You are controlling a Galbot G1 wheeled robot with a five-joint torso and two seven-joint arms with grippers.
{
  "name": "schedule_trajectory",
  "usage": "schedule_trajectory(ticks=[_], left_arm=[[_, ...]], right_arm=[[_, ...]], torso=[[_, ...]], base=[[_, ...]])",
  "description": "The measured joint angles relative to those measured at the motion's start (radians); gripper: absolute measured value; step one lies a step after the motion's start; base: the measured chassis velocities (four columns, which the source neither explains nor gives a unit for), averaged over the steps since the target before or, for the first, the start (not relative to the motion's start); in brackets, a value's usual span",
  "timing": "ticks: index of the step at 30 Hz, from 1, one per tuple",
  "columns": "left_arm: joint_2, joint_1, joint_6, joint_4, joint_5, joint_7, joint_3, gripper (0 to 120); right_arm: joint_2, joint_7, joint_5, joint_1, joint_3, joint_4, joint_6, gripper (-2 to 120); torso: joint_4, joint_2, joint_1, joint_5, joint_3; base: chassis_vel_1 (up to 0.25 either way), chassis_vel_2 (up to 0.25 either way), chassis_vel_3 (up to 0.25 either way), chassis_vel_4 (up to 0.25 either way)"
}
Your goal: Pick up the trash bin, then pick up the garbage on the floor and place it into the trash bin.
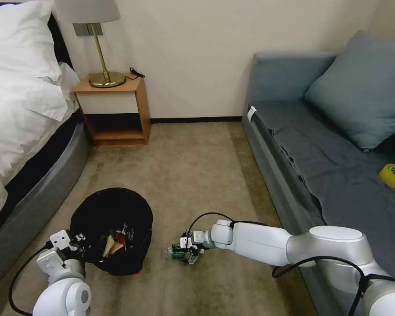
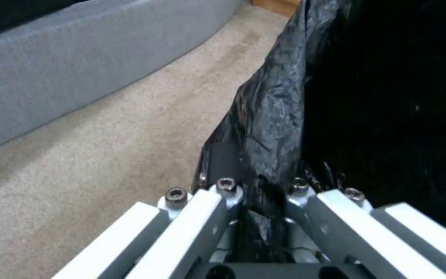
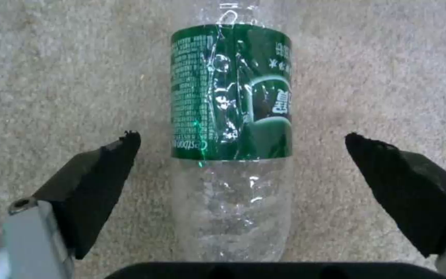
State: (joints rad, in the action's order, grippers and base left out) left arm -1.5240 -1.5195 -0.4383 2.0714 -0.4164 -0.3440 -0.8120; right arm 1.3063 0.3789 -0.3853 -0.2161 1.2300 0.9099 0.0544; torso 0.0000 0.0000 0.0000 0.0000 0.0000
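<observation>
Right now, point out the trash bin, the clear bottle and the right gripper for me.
trash bin (image 1: 102,210): head view, on the dark liner at its far rim.
clear bottle (image 3: 230,93): right wrist view, on its green label.
right gripper (image 3: 242,144): right wrist view, midway between its open jaws, which straddle the bottle.

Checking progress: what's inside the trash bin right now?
In the head view, the trash bin, gripped at its rim by the left gripper, holds crumpled brown paper and a red-and-white wrapper. Anything deeper is lost against the black liner.

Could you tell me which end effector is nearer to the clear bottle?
Right. The right end effector is open astride the clear bottle; the left end effector clamps the trash bin rim.
</observation>
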Motion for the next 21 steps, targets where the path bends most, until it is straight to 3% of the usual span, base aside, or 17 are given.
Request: schedule_trajectory(ticks=[10, 17, 18, 21], left_arm=[[-0.002, -0.005, 0.0, 0.009, 0.0, -0.001, -0.001, 2], [-0.001, -0.006, 0.0, 0.013, -0.001, -0.001, -0.003, 2], [-0.001, -0.006, 0.0, 0.013, -0.001, -0.001, -0.003, 2], [-0.001, -0.006, -0.001, 0.013, -0.001, -0.001, -0.003, 2]], right_arm=[[0.003, -0.001, 0.001, -0.008, 0.001, -0.011, -0.008, 96], [0.015, -0.001, 0.006, -0.015, 0.002, -0.043, -0.03, 76], [0.016, -0.001, 0.007, -0.015, 0.001, -0.046, -0.034, 67], [0.017, 0.002, 0.009, -0.016, 0.0, -0.052, -0.042, 57]], torso=[[0.0, 0.0, 0.0, 0.0, 0.0], [0.0, 0.0, 0.0, 0.0, 0.0], [0.0, 0.0, 0.0, 0.0, 0.0], [0.0, 0.0, 0.0, 0.0, 0.0]], base=[[0.0, 0.0, 0.0, 0.0], [0.0, 0.0, 0.0, 0.0], [0.0, 0.0, 0.0, 0.0], [0.0, 0.0, 0.0, 0.0]])
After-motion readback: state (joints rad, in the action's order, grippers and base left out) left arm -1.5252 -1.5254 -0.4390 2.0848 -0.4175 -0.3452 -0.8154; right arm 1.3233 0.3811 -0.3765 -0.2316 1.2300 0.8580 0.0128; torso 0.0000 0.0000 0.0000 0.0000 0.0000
